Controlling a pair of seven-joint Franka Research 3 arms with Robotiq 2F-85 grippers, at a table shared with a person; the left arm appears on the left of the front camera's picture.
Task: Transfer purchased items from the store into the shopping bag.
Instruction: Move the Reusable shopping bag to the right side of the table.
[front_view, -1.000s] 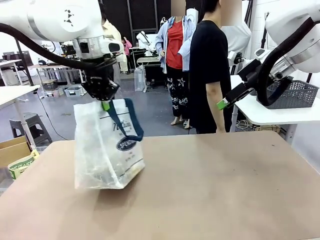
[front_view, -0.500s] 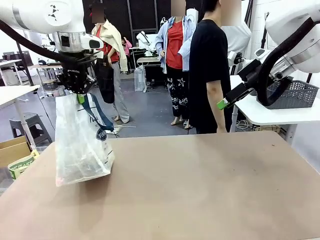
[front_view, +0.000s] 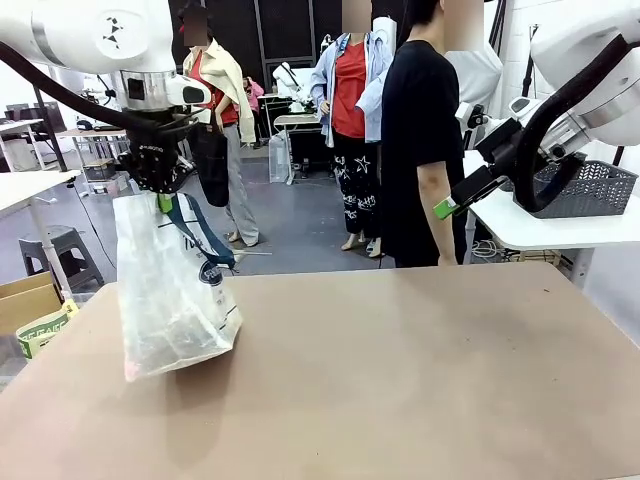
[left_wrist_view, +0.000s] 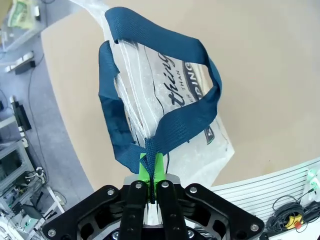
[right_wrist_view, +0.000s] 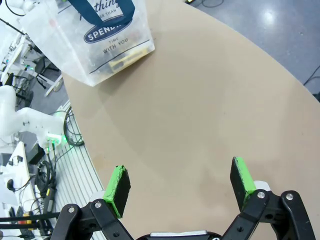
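Pinching the navy strap handle (left_wrist_view: 165, 107) between its green pads, the left gripper (front_view: 160, 190) is fully closed on the webbing — the wrist view shows both fingers pressed together with the strap folded between them, the rest of the handle looping out over the bag's printed face. The shopping bag (front_view: 170, 290) hangs straight below that gripper, its long axis near vertical with a slight tilt, its bottom edge resting on or just grazing the brown table (front_view: 420, 380) near the table's left edge; whether the base bears any weight I cannot tell. Something pale lies inside at the bottom, too blurred through the plastic to name. The left arm comes in high from the left, wrist pointing down over the bag. The right gripper (right_wrist_view: 180, 187) stands wide open with nothing between its pads, held up at the table's right side and angled down over bare tabletop; from it the bag (right_wrist_view: 95, 37) lies well apart, across the table. The dark grey mesh basket (front_view: 585, 188) sits on a white side table behind the right arm, so the right arm is clearly the nearer one to it — a reach for goods would likely fall to that arm, while the left holds the bag up. A person in a black shirt (front_view: 420, 140) stands at the far side.
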